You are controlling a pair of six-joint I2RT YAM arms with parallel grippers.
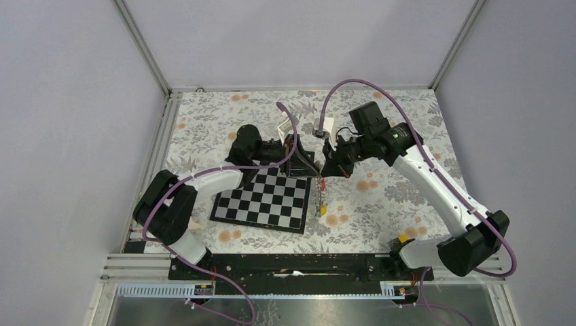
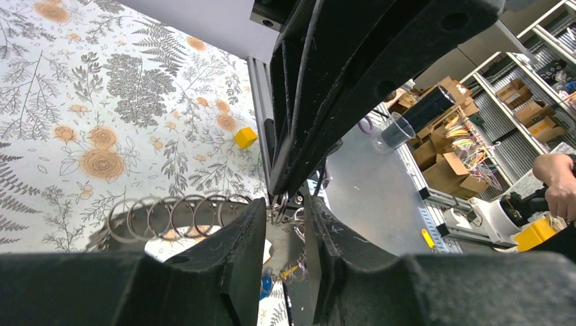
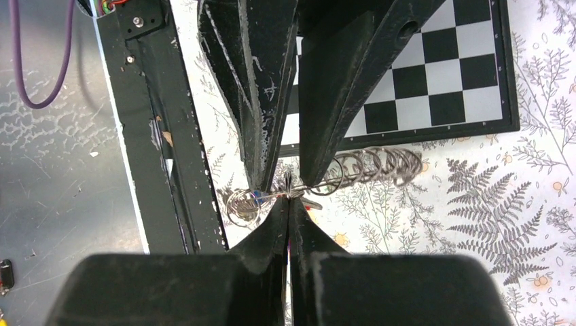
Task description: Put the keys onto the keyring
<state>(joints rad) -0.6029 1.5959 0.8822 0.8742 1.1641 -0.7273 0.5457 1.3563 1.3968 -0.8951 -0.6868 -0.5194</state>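
Both grippers meet above the chessboard's far right corner. My right gripper is shut on a thin wire of the keyring, whose grey coils stretch out to the right, lifted off the table. The coils also show in the left wrist view. My left gripper is open, and the right gripper's tip and small rings sit in the gap between its jaws. A blue-tagged key hangs below on a small ring. The keys dangle under the grippers in the top view.
The chessboard lies on the flowered cloth under and in front of the left gripper. A yellow cube sits on the cloth near the right arm's base. The black rail runs along the near edge.
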